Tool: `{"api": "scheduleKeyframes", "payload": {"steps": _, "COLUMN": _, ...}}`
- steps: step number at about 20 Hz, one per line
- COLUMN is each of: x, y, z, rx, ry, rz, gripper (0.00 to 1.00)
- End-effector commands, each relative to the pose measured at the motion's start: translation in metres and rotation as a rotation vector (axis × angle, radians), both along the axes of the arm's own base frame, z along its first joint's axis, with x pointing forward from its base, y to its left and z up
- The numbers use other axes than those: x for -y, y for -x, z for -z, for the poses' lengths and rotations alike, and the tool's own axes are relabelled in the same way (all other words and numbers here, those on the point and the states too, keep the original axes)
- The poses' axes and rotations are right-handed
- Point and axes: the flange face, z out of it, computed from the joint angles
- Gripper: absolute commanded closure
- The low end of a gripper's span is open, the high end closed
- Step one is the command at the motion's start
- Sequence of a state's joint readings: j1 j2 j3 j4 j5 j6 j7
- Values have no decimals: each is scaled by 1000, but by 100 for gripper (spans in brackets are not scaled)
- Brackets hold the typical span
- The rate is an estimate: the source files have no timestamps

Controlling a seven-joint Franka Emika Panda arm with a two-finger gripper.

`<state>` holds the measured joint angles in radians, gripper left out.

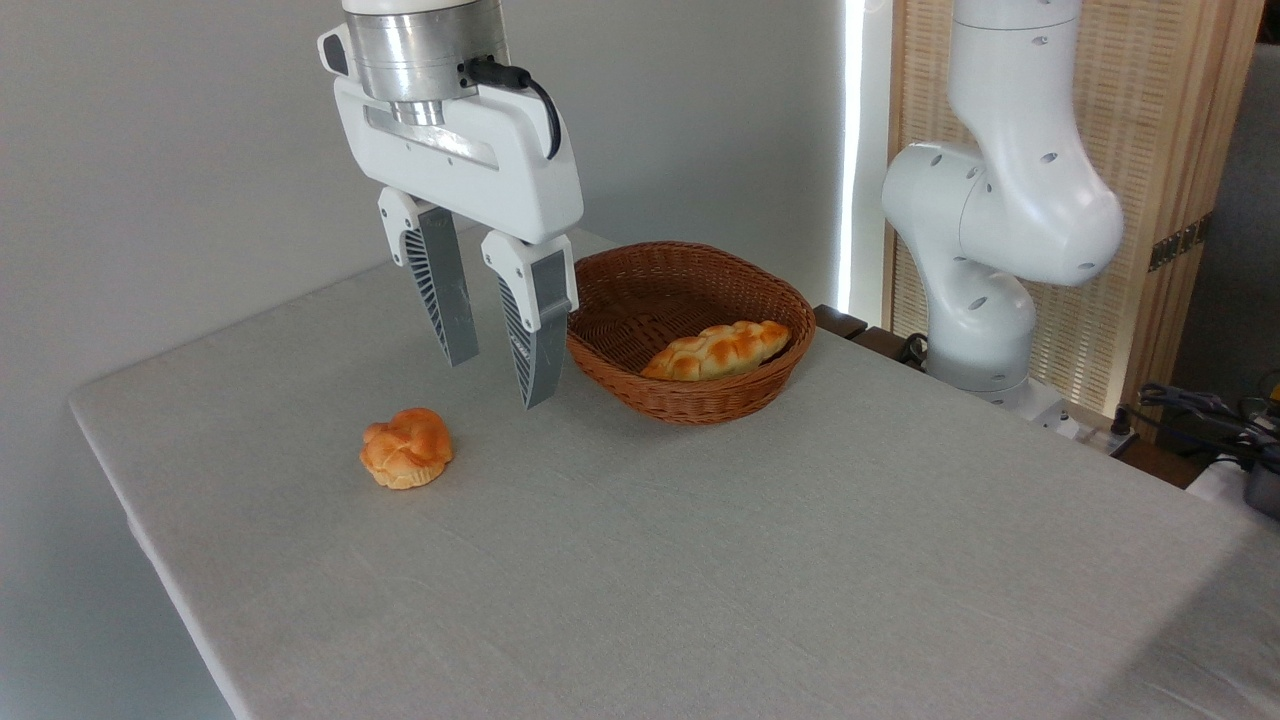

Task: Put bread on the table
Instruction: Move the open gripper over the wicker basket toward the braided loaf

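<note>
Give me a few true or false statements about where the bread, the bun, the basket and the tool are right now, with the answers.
1. The braided bread lies inside the wicker basket. True.
2. The tool is shut on the bread. False: it is open, empty, left of the basket.
3. The round bun sits on the table. True.
4. The bun is in the basket too. False: it lies outside, on the cloth.
</note>
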<state>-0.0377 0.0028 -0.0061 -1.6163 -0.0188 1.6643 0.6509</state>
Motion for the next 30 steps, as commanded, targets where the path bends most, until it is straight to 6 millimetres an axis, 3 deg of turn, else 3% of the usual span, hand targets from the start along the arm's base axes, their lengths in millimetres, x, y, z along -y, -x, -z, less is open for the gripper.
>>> {"api": "scheduleKeyframes", "payload": {"steps": 1, "x": 1, "y": 2, "z": -1, "rx": -16, "ry": 0, "rz": 8, "gripper": 0}}
{"api": "scheduleKeyframes", "payload": {"steps": 10, "x": 1, "y": 5, "z": 4, "rx": -30, "ry": 0, "rz": 7, "gripper": 0}}
{"api": "scheduleKeyframes", "payload": {"steps": 14, "x": 3, "y": 26, "z": 20, "rx": -86, "ry": -2, "rz": 15, "gripper": 0}}
{"api": "scheduleKeyframes", "payload": {"steps": 18, "x": 28, "y": 65, "z": 31, "rx": -111, "ry": -6, "rz": 62, "gripper": 0}}
{"api": "scheduleKeyframes", "payload": {"steps": 21, "x": 59, "y": 109, "z": 38, "rx": -135, "ry": 44, "rz": 117, "gripper": 0}}
{"api": "scheduleKeyframes", "payload": {"steps": 26, "x": 74, "y": 192, "z": 65, "rx": -176, "ry": 72, "rz": 165, "gripper": 0}}
{"api": "scheduleKeyframes", "payload": {"steps": 28, "x": 77, "y": 214, "z": 78, "rx": -194, "ry": 90, "rz": 174, "gripper": 0}}
{"api": "scheduleKeyframes", "payload": {"steps": 30, "x": 92, "y": 227, "z": 98, "rx": -224, "ry": 73, "rz": 211, "gripper": 0}}
